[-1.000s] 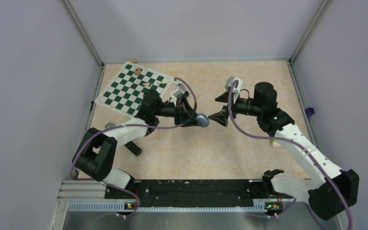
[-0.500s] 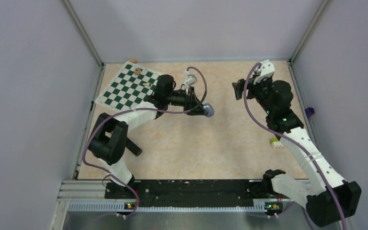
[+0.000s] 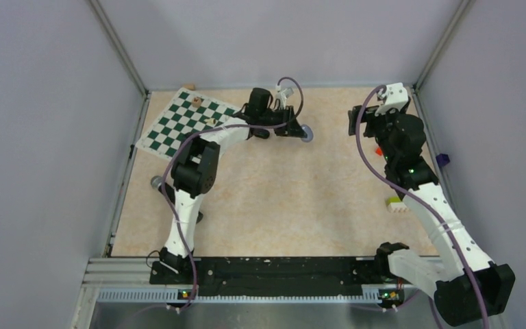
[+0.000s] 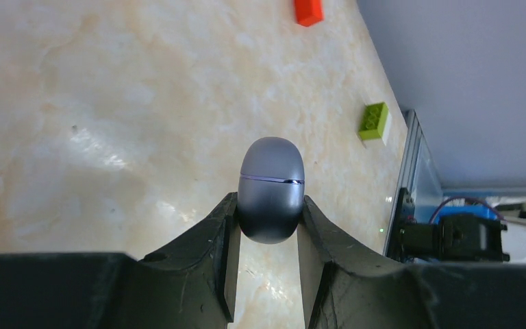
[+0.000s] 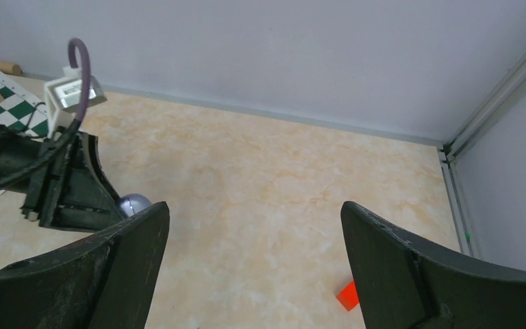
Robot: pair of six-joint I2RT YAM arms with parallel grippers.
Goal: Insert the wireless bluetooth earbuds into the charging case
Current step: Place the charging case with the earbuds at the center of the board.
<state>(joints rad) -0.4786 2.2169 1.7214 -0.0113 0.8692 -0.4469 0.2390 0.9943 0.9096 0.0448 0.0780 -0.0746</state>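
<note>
Between the left gripper's two black fingers sits the grey oval charging case, squeezed tight with its lid shut. It is near the back of the table, just right of the green chessboard mat. The right gripper is wide open and holds nothing. The tabletop is smooth, tan and marbled. A red block and a green brick lie on the right side. Pale walls close three sides. Wide bare tabletop runs down the middle to the black rail.
</note>
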